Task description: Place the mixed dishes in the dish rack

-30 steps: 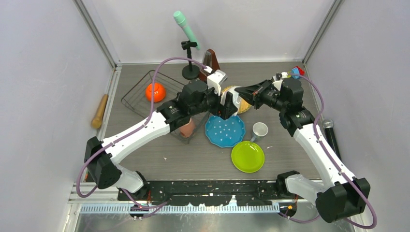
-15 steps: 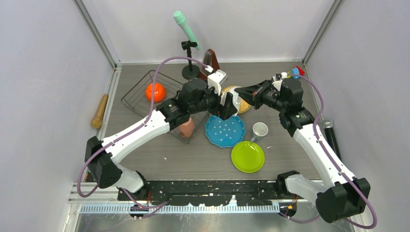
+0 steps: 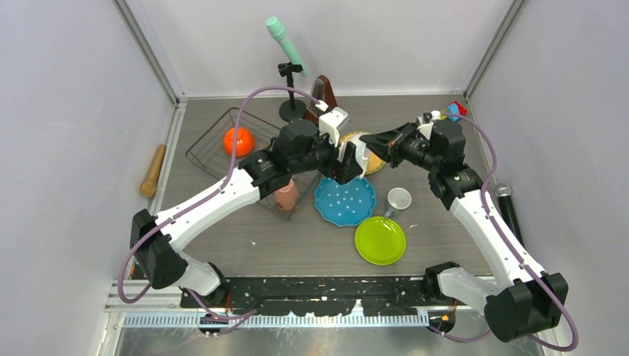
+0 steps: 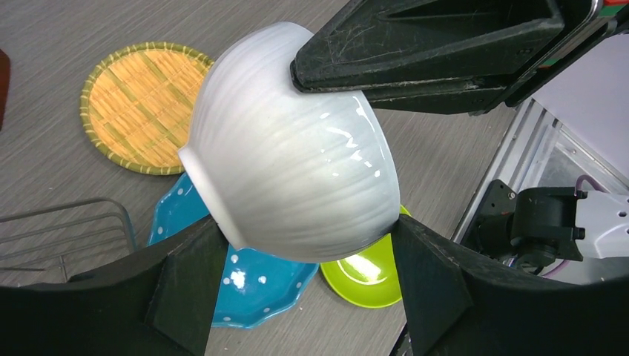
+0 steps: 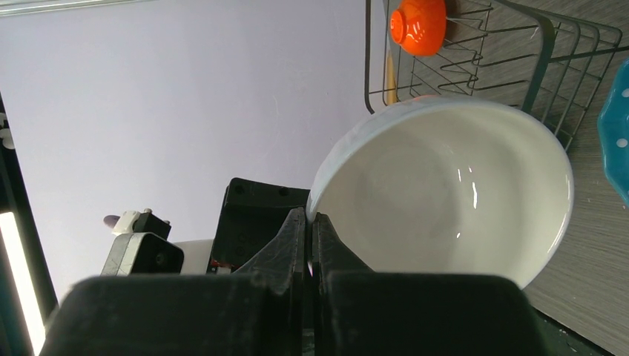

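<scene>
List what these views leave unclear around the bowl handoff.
Left wrist view: the white bowl sits between and beyond the open fingers of the left gripper, so contact is unreadable.
Top view: yellow plate mostly behind the right gripper and bowl.
Top view: tan mug partly under the left arm.
Right wrist view: rack cut by the top edge, its near side behind the bowl.

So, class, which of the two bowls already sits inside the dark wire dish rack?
The glossy orange bowl; the ribbed white ceramic bowl hangs in the air, rim pinched by the right claw.
</scene>
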